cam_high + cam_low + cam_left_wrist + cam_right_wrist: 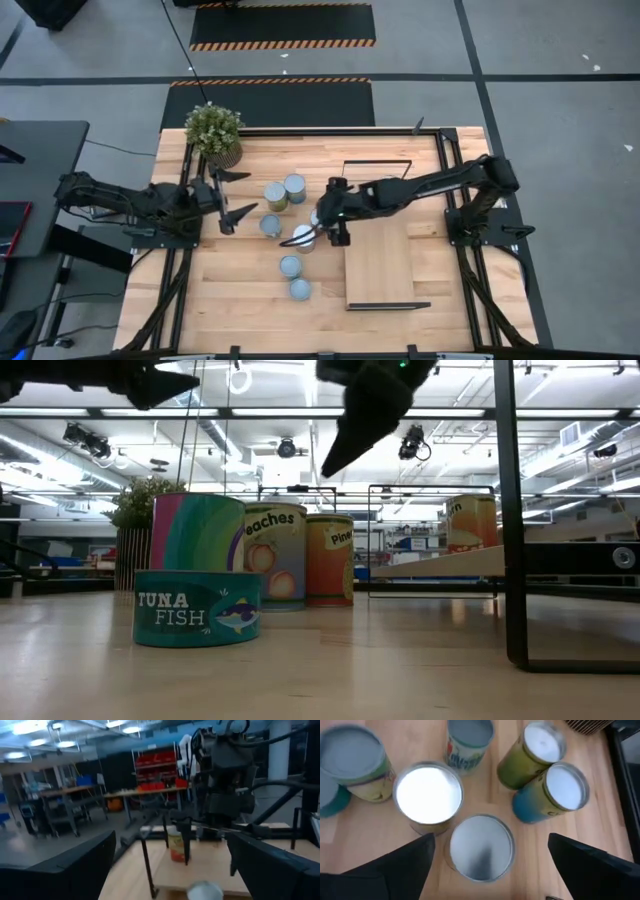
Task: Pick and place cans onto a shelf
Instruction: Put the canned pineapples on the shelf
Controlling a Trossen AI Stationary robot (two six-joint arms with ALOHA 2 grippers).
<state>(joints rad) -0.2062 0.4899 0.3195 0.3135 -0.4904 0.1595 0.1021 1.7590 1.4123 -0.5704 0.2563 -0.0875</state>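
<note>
Several cans stand upright on the table: two at the far side (275, 195) (295, 187), three in the middle (270, 225), two nearer (290, 265) (300, 289). My right gripper (305, 232) is open above a silvery-topped can (481, 842), whose top shows between its fingers; the low view shows a finger (360, 420) well above the cans. One more can (470, 522) stands on the shelf (378, 262). My left gripper (245, 192) is open and empty, left of the cans.
A potted plant (213, 130) stands at the table's far left. The shelf's black frame post (510, 510) rises at its near end. A low tuna can (197, 608) stands closest to the near edge. Bare tabletop lies at the near left.
</note>
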